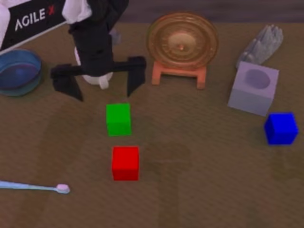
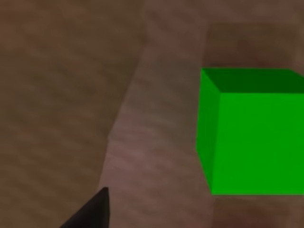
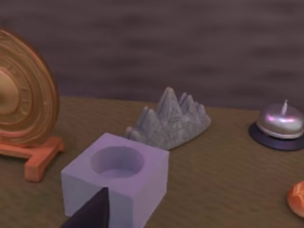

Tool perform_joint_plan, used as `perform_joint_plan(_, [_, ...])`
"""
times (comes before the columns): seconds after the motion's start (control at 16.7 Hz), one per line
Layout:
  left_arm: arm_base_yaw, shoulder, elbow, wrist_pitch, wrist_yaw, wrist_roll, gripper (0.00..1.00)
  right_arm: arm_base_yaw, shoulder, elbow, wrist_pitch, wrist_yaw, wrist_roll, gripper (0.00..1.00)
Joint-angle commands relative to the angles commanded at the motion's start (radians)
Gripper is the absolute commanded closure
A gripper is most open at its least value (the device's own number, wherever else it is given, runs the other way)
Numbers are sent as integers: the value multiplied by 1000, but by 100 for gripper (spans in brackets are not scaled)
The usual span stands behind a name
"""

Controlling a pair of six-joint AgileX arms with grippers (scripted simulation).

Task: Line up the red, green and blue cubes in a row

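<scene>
The green cube [image 1: 118, 119] sits left of the table's middle, with the red cube [image 1: 125, 163] just in front of it, a small gap between them. Far to the right, the blue cube [image 1: 281, 128] stands alone by the table's right edge. My left gripper [image 1: 104, 95] hangs open just behind the green cube, holding nothing. Its wrist view shows the green cube [image 2: 256, 137] close by and one dark fingertip [image 2: 95, 211]. My right gripper [image 3: 135, 213] is outside the top view. One of its fingertips [image 3: 95, 211] shows in front of a lilac block, the other lies off-frame.
A lilac block with a round hollow [image 1: 253, 88] stands just behind the blue cube. A grey rock [image 1: 263, 45], a golden disc on an orange stand [image 1: 182, 42] and a blue bowl [image 1: 19, 71] line the back. A toothbrush [image 1: 35, 187] lies front left. A bell [image 3: 280, 123] stands farther right.
</scene>
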Motion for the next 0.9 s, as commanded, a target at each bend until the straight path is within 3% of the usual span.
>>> perform_joint_plan(0.24, [-24,107,104,-57,1,-27,0,-39,-128,-118,83,14,37,0])
perform_joint_plan(0.6, [-21,115,107,-57,1,-27,0,-41,-134,-123,87,14,39,0])
perform_joint_plan(0.9, [-23,159,2,101,1,-25,0,-41,-134,-123,87,14,39,0])
